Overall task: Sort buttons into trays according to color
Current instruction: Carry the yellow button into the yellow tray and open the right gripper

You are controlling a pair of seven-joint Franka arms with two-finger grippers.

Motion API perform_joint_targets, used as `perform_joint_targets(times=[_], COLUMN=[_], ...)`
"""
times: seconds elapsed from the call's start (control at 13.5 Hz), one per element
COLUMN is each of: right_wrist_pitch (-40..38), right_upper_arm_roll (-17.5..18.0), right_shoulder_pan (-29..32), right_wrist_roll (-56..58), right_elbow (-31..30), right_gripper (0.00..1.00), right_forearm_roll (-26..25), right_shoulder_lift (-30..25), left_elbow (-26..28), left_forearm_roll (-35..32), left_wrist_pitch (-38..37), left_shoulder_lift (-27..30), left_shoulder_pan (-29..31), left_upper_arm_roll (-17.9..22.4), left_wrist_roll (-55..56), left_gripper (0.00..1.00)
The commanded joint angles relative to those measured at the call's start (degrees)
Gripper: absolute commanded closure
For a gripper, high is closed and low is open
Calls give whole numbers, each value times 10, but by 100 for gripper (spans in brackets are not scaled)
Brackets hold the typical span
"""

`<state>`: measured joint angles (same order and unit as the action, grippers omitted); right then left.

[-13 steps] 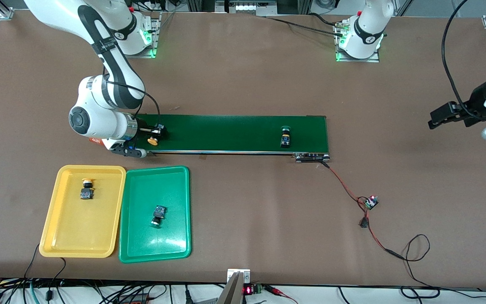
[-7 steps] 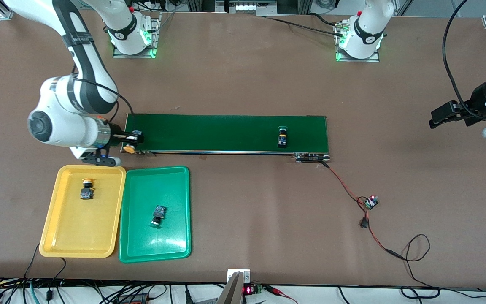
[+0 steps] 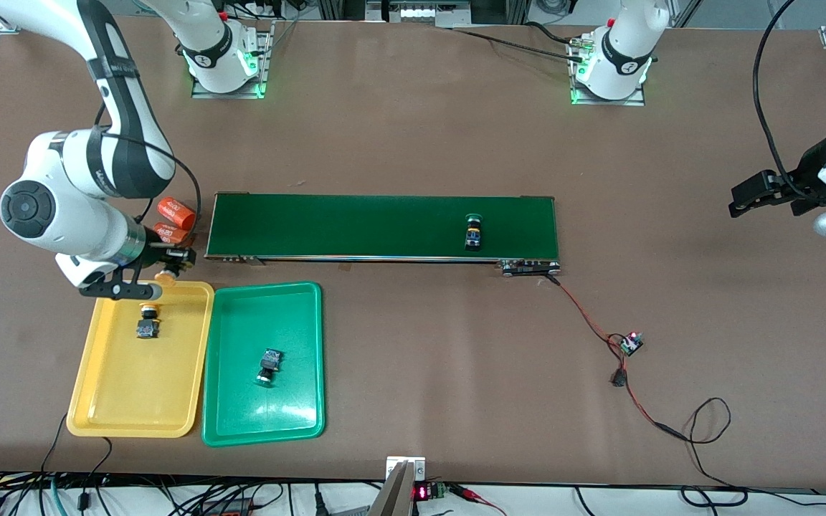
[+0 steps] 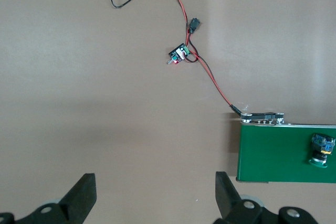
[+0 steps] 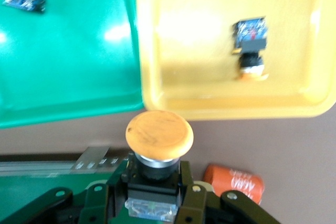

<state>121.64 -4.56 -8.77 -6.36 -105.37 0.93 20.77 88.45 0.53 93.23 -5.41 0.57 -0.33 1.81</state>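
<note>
Right gripper [image 3: 169, 269] clamped on a yellow-capped button [image 5: 159, 135], cap forward, hanging over the yellow tray's [image 3: 90, 401] rim nearest the conveyor belt [image 3: 355, 226] — matching colour, so likely headed in. Plenty of bare floor there, apart from the yellow button [image 3: 146, 321] already lying inside. Green tray [image 3: 298, 423] touching alongside, holding a green button [image 3: 268, 365]. Another green-capped button [image 3: 473, 231] on the belt. Left gripper [image 3: 761, 193] waiting, jaws apart — over bare table.

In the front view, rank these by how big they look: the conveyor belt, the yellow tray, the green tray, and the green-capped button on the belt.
1. conveyor belt, the largest.
2. yellow tray and green tray: they look alike in size, so I will not rank one over the other.
3. green-capped button on the belt, by far the smallest.
</note>
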Motion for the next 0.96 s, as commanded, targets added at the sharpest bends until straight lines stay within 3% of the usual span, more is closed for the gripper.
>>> perform_joint_targets(times=[0.0,0.89], right_wrist_pitch=[63,193], right_upper_arm_roll=[-3,-26], right_shoulder_pan=[12,15], right_wrist_roll=[25,30], right_elbow=[22,57], right_gripper=[82,80], right_forearm_roll=[-30,-58], right_shoulder_lift=[46,136], left_elbow=[6,4], left_forearm_roll=[16,29], left_wrist_pitch=[-3,-18], left_shoulder_lift=[12,15], left_shoulder_pan=[-9,-8], left_upper_arm_roll=[13,10], left_wrist_roll=[-22,-9], left_gripper=[0,0])
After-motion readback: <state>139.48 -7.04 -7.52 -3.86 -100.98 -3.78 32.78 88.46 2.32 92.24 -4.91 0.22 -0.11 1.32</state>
